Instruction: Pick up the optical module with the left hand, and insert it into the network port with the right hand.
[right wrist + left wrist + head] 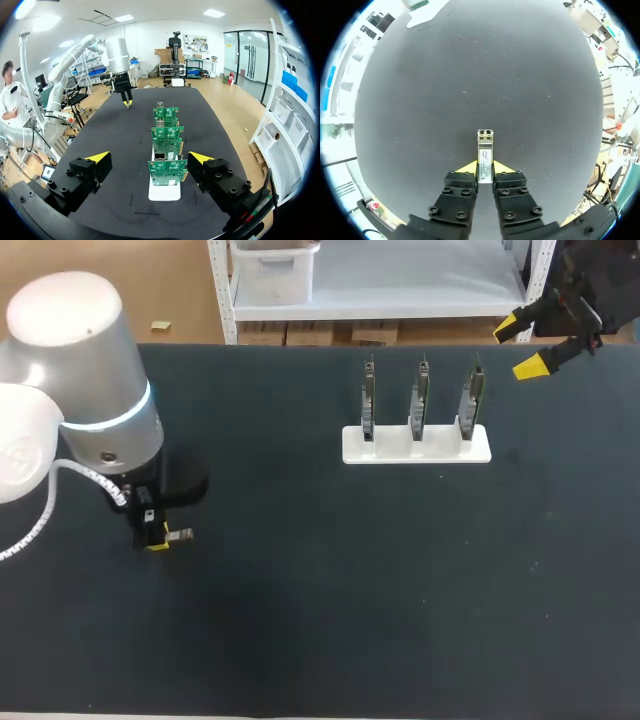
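The optical module (485,155), a slim silver plug with a white label, lies on the dark mat between the fingers of my left gripper (485,167). Both yellow tips press its sides, so the gripper is shut on it. In the head view the module (181,534) pokes out to the right of the left gripper (157,540), low over the table's left part. Three upright green circuit boards (419,400) with network ports stand in a white holder (416,444). My right gripper (525,348) hangs open at the far right corner, and in its own view the right gripper (149,158) faces the nearest board (167,171).
My left arm's big white wrist (80,370) covers the table's left rear. The black mat (330,590) stretches bare from the left gripper across to the holder. The table's far edge (300,346) runs just behind the boards.
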`<move>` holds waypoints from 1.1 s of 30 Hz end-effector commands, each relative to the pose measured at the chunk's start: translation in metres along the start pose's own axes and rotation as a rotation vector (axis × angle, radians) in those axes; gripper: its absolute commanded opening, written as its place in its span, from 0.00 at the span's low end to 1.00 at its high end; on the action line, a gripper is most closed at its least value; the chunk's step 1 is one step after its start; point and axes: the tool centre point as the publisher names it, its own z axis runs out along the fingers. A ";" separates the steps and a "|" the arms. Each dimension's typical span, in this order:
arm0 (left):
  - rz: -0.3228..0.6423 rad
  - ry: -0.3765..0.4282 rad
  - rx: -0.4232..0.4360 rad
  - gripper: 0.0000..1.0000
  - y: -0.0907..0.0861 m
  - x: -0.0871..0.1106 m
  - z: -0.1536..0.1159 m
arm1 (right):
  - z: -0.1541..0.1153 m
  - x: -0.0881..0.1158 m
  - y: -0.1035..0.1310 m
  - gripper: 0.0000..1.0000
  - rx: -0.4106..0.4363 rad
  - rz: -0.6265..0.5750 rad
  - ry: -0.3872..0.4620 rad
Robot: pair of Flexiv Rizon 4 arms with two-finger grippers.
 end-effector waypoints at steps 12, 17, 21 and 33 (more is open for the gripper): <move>-0.319 -0.618 -0.216 0.00 0.123 -0.027 -0.108 | 0.000 0.000 0.002 1.00 0.006 -0.001 0.000; -0.292 -0.794 -0.354 0.00 0.187 -0.065 -0.157 | 0.000 0.000 0.002 1.00 0.006 -0.001 0.000; -0.214 -0.905 -0.435 0.00 0.226 -0.108 -0.201 | 0.000 0.000 0.002 1.00 0.006 -0.001 0.000; 0.120 -1.164 -0.322 0.00 0.263 -0.262 -0.273 | 0.000 0.000 0.002 1.00 0.006 -0.001 0.000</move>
